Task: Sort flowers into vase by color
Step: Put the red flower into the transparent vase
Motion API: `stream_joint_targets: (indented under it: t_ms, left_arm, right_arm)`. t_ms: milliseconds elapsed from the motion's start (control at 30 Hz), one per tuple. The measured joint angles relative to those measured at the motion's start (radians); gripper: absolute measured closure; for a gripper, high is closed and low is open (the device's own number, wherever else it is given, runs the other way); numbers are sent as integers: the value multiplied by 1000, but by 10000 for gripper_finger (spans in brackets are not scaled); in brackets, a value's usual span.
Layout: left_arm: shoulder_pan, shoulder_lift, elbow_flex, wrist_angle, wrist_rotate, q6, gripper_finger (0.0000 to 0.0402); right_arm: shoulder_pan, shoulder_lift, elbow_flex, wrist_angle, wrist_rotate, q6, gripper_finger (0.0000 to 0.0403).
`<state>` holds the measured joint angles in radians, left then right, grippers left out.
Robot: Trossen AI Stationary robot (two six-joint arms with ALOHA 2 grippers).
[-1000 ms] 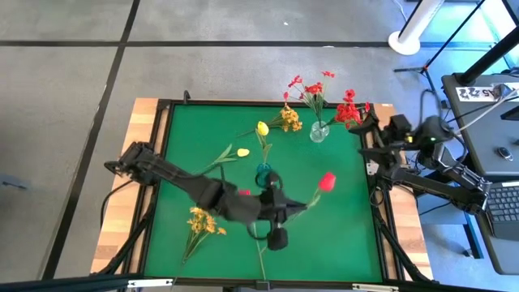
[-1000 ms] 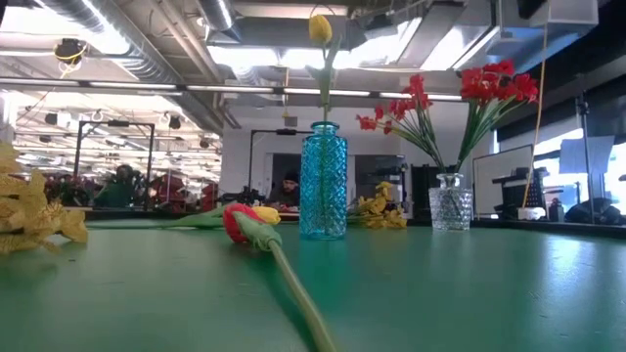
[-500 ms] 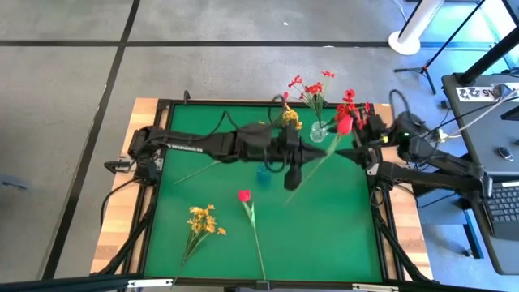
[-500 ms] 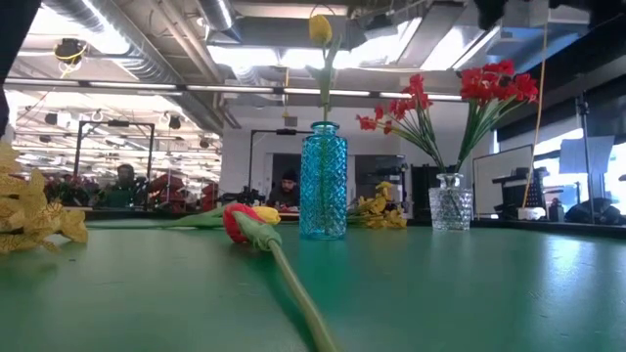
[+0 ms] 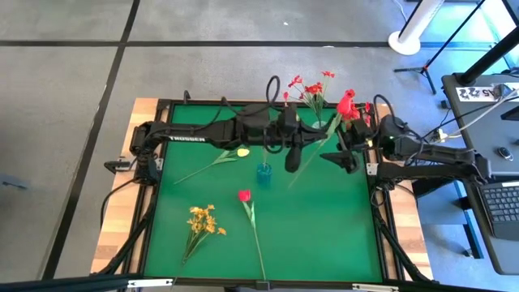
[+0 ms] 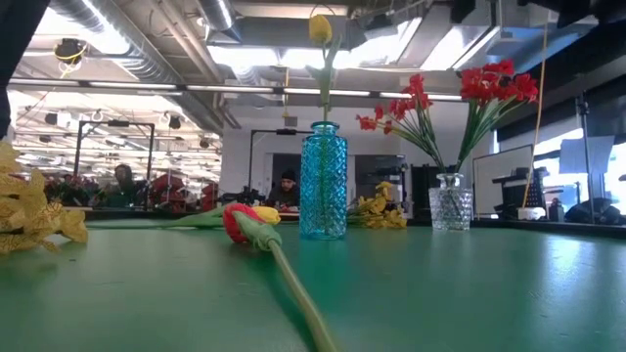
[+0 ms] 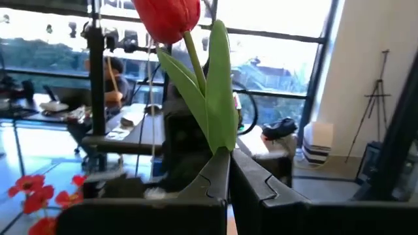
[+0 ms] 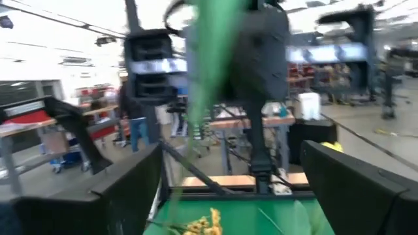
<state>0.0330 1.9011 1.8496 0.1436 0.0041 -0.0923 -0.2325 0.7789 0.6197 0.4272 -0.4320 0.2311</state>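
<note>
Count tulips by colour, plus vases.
Red tulips: 2 (held red tulip, loose red tulip)
Yellow tulips: 2 (vased yellow tulip, loose yellow tulip)
Vases: 2 (blue vase, clear vase)
Total: 6

Green table mat [image 5: 324, 219]; laptop [image 5: 504, 207] on side desk.

Surface [image 5: 324, 227]: flat green mat, black frame, pale wood border.
Blue vase [image 6: 323, 182]: turquoise glass, diamond-cut pattern; yellow tulip [image 6: 320, 27] above it on a green stem.
Clear vase [image 6: 451, 202]: colourless cut glass, holds red sprays [image 6: 494, 83] with green stems.
Red tulip [image 7: 168, 16] in the left claw [image 7: 228, 171]: red bloom, green leaf; claw black.
Lying on the mat: red tulip at 6 o'clock [image 5: 244, 195], yellow-orange cluster [image 5: 202, 220] at 7 o'clock.
</note>
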Motion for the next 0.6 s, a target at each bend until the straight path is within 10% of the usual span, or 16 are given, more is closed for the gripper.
stream_joint_targets:
  t_ms: [600]
  left_arm:
    - [10,0,0,-84,-39,70,401]
  right_arm:
    - [6,96,0,142,20,34,303]
